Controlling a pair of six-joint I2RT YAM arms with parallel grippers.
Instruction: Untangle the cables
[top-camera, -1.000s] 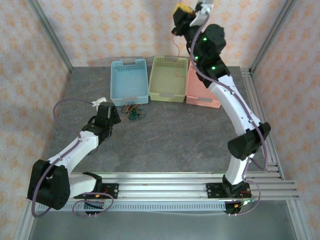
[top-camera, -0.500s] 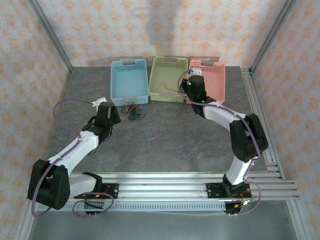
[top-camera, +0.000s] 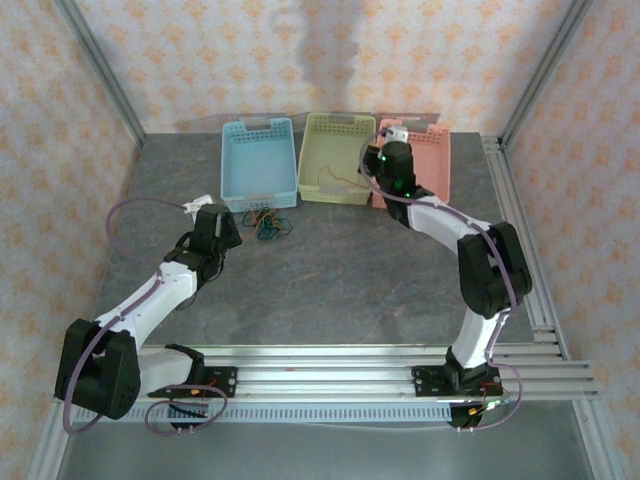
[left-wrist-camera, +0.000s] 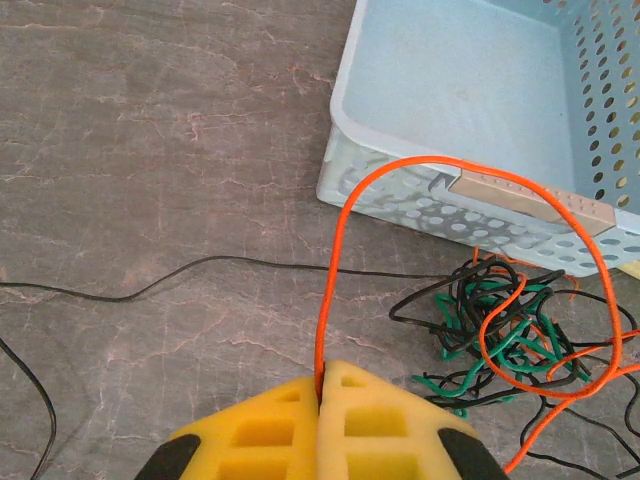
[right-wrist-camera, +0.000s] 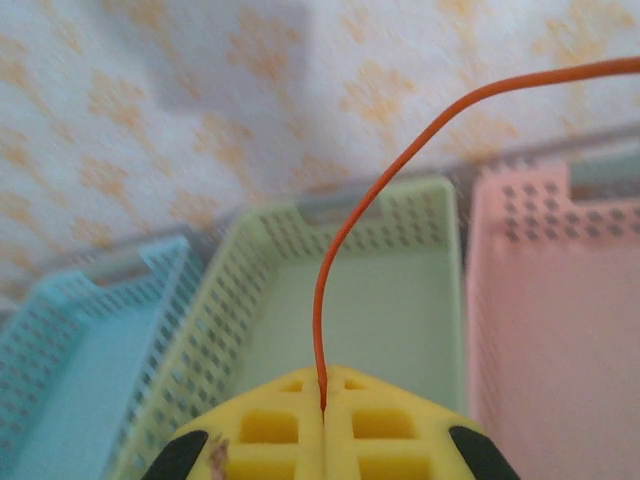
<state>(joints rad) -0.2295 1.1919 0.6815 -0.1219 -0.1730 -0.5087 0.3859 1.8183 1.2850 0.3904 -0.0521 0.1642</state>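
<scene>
Left claw: clamped on orange cable beside tangle. Right claw: clamped on orange wire, possibly same, near green basket.

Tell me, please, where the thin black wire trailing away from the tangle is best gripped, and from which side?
Grip the thin black wire on its lone stretch lying flat on the grey stone-patterned table, left of the tangle of black, green and orange wires. Come straight down from above, jaws across it: nothing crosses it there, so probably only that wire gets pinched.
</scene>
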